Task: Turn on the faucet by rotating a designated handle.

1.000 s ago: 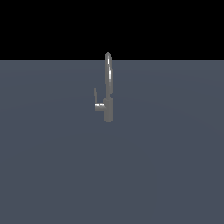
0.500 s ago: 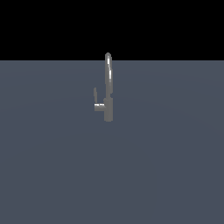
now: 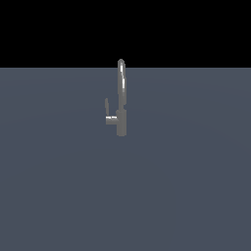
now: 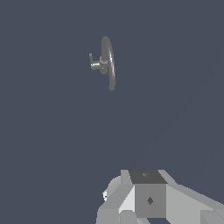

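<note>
Standing alone on the grey floor (image 3: 59, 196), the faucet (image 3: 121, 98) points its lever (image 3: 107, 112) toward the exterior view's left. Approach seems barely begun; the gripper (image 4: 144, 197) sits well apart, jaw state indiscernible, and must next reach that lever.

Glossy grey metal faucet (image 3: 121, 105)
</note>
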Robot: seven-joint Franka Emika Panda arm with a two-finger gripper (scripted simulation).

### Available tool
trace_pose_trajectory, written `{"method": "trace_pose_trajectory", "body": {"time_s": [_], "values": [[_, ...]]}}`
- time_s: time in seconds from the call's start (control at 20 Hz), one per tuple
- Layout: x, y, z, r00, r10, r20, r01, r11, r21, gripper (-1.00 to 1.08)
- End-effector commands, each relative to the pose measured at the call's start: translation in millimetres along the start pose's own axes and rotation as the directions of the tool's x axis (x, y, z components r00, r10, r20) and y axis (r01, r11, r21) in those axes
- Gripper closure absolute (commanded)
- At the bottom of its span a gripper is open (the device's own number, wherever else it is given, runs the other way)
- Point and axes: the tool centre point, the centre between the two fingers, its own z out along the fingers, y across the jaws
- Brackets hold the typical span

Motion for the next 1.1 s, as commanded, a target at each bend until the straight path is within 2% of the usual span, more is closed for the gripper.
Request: {"method": "trace_pose_trajectory", "body": {"time_s": [0.0, 0.2, 0.45, 0.7, 1.05], "values": [[4, -6, -12, 0.997, 0.058, -0.047, -0.059, 0.998, -0.019, 1.08], [12, -19, -33, 0.978, 0.160, -0.133, -0.167, 0.985, -0.047, 1.08], [23, -40, -54, 0.932, 0.272, -0.239, -0.296, 0.952, -0.071, 1.08], [37, -64, -67, 0.868, 0.364, -0.337, -0.413, 0.907, -0.083, 1.08], [64, -102, -69, 0.762, 0.460, -0.456, -0.551, 0.830, -0.084, 1.08]]}}
